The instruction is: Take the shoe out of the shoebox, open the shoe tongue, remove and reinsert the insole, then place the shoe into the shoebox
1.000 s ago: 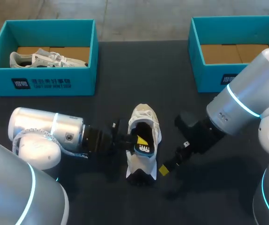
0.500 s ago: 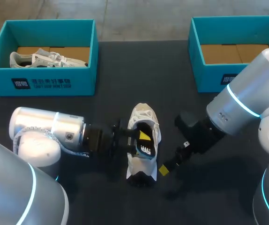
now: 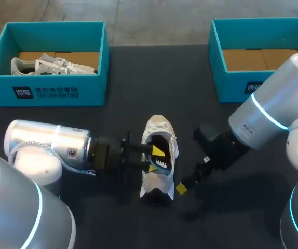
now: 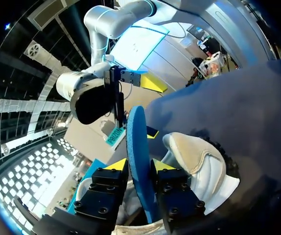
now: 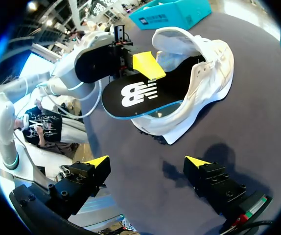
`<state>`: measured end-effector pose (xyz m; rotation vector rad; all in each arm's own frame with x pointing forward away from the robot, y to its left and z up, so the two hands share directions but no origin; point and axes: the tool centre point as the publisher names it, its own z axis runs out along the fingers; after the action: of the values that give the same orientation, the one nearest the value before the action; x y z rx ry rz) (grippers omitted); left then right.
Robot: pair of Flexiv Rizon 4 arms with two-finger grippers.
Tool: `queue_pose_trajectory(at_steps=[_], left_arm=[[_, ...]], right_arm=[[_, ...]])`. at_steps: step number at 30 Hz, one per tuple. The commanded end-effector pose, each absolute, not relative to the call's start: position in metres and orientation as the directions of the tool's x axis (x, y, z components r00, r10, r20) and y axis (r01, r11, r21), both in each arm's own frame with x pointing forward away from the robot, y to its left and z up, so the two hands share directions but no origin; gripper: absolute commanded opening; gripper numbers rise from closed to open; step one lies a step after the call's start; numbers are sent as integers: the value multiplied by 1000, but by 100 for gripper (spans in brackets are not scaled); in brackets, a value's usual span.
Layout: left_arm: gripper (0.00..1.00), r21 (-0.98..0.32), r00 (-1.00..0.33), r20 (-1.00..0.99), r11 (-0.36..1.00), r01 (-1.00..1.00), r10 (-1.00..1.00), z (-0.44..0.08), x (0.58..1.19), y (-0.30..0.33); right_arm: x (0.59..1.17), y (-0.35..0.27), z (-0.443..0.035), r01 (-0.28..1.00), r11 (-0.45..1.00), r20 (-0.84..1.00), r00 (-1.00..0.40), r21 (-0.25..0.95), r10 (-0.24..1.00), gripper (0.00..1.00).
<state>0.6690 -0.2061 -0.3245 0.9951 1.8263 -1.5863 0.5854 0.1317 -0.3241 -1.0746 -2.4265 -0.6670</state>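
Head view: the left arm lies low and level across the dark table [image 3: 138, 72], its left gripper [image 3: 153, 153] pinching the black foam insole with a blue rim [image 3: 160, 163], which stands on edge, partly lifted from the mouth of the white mesh sneaker [image 3: 158, 127]. That sneaker stands mid-table, well apart from the left teal cardboard shoebox [image 3: 45, 93] and the right teal cardboard shoebox [image 3: 232, 85]. The right arm slants down from the right side, its right gripper [image 3: 184, 185] spread wide and held low just beside the sneaker's heel.
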Motion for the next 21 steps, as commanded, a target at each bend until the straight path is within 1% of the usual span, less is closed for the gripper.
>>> queue_pose_trajectory(at_steps=[1,4,6,7,8,16,21], left_arm=[[28,-593,-591,-784,52,804,189,-320,662,-204],[20,-591,-588,-785,51,805,194,-319,660,-204],[11,-588,-584,-786,49,807,203,-320,658,-204],[4,-588,-584,-786,48,808,205,-320,657,-204],[0,-587,-583,-786,48,808,207,-321,656,-204],[0,-541,-533,-811,39,840,241,-329,655,-205],[0,-533,-526,-816,40,845,237,-332,658,-206]], right_arm=[[584,134,-325,766,589,529,-623,259,577,100],[584,134,-325,766,589,529,-623,259,577,100],[584,134,-325,766,589,529,-623,259,577,100],[584,134,-325,766,589,529,-623,259,577,100],[584,134,-325,766,589,529,-623,259,577,100],[584,134,-325,766,589,529,-623,259,577,100],[584,134,-325,766,589,529,-623,259,577,100]])
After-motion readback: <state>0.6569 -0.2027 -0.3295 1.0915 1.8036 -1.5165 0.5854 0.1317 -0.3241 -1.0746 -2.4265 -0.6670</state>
